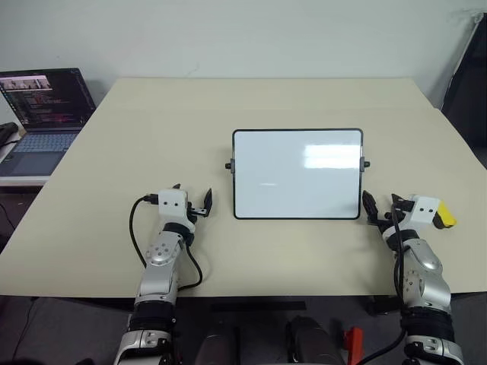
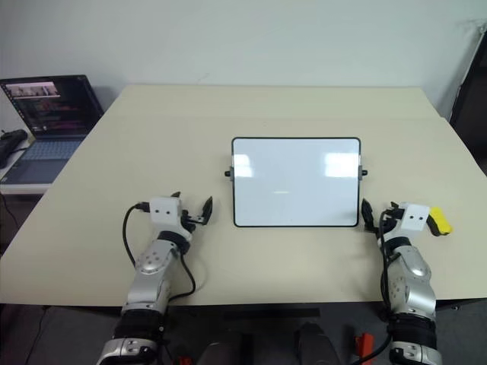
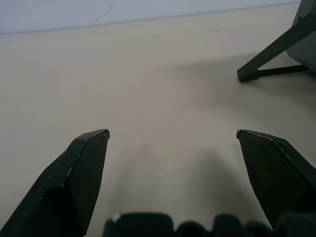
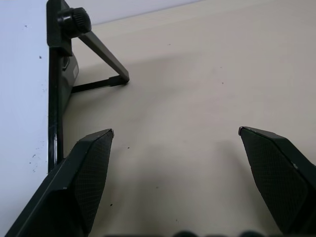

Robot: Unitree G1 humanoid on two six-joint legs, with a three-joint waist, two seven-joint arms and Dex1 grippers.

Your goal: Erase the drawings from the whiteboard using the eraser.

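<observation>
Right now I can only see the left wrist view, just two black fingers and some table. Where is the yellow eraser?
Observer: The eraser lies on the table next to the right gripper, on the side away from the whiteboard.
Operator: Is that gripper holding it?
Observer: No. Its jaws stand open and empty, close to the whiteboard's right edge.
Operator: Are there drawings on the board?
Observer: In the head views its face looks plain white, with only glare. I can make out no blue marks.
</observation>
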